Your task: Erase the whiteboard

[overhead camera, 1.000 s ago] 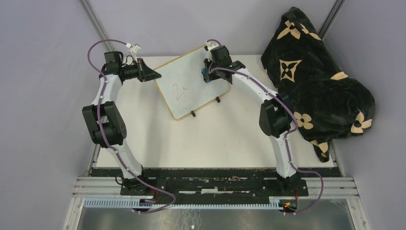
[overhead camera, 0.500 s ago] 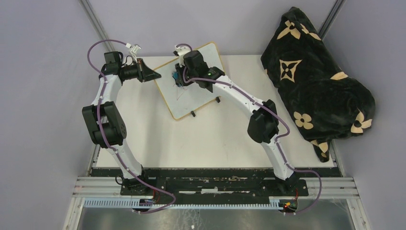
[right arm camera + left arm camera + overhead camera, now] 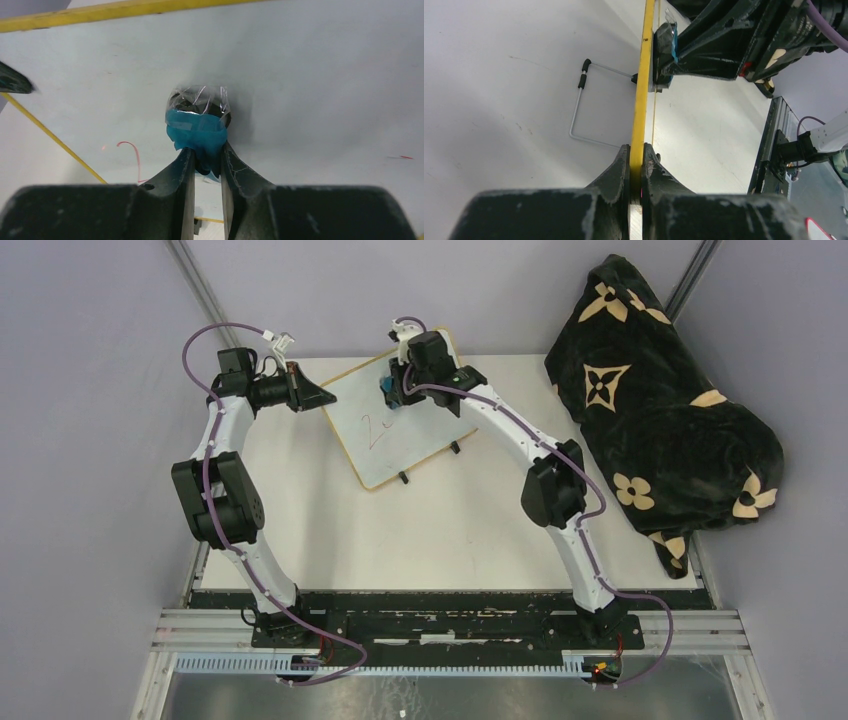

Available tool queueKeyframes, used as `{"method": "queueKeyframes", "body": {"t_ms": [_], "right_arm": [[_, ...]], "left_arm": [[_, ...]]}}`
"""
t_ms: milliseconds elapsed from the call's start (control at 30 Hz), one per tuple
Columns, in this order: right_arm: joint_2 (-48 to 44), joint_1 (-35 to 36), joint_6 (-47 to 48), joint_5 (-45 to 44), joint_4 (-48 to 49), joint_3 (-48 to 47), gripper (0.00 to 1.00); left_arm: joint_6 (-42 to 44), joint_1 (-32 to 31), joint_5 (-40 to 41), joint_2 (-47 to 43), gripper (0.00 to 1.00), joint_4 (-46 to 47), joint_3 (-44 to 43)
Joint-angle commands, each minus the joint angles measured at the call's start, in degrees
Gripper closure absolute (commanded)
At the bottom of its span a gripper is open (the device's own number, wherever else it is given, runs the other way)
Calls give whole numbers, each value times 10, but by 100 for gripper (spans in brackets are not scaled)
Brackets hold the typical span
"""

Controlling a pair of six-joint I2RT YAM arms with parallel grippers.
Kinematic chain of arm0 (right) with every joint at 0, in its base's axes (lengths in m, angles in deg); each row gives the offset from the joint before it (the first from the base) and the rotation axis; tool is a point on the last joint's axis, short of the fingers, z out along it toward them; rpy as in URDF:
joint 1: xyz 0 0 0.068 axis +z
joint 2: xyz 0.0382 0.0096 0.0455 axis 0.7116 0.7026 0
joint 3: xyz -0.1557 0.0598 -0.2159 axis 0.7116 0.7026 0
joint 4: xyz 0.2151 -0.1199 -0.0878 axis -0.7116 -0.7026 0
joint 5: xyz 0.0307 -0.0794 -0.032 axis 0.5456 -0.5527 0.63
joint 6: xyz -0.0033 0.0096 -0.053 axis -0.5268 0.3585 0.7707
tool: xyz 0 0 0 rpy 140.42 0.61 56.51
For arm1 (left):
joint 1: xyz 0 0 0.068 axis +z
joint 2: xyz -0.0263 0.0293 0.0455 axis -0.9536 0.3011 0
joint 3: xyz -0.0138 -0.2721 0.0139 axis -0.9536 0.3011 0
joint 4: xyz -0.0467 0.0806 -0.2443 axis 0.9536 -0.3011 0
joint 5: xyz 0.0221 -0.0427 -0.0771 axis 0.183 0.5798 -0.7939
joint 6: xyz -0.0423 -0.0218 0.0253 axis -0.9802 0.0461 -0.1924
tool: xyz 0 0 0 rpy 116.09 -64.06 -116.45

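- Checking top view: whiteboard (image 3: 410, 440) lies askew at the far middle of the table (image 3: 450, 530), with a red scribble (image 3: 378, 427) on its face.
- Left gripper (image 3: 325, 398) is at the board's left edge. Right gripper (image 3: 392, 390) is over the board's far part with a blue eraser pad (image 3: 386, 388) at its tip, just beyond the scribble.
- Black blanket (image 3: 650, 410) with a tan flower print is bunched at the table's right side, apart from the board.
- Left wrist view: board seen edge-on, left fingers pinched tight on its yellow frame. A wire loop (image 3: 579, 105) with black tips juts from the frame on the left. Further along, the pad touches the board's right-hand face.
- Right wrist view: right fingers clamped on the blue pad, which has clear film over its front. The front is against the white face. A red stroke sits just lower left of the pad and a small red fleck at far right. Yellow frame runs along the top and diagonally at lower left.
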Motion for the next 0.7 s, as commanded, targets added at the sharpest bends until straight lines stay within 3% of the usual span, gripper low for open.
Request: {"method": "queueKeyframes", "body": {"t_ms": [0,267,667], "right_arm": [[-23,-72,13,-88,31,46,99],[-35,-127,23,-102,35,84,99],[-42,-138,23,-117,48,101,100]], "left_arm": [[61,-3,74,-3,97,-43,12],[58,-3,72,1,97,-42,8],[62,-3,73,6,97,-53,0]]}}
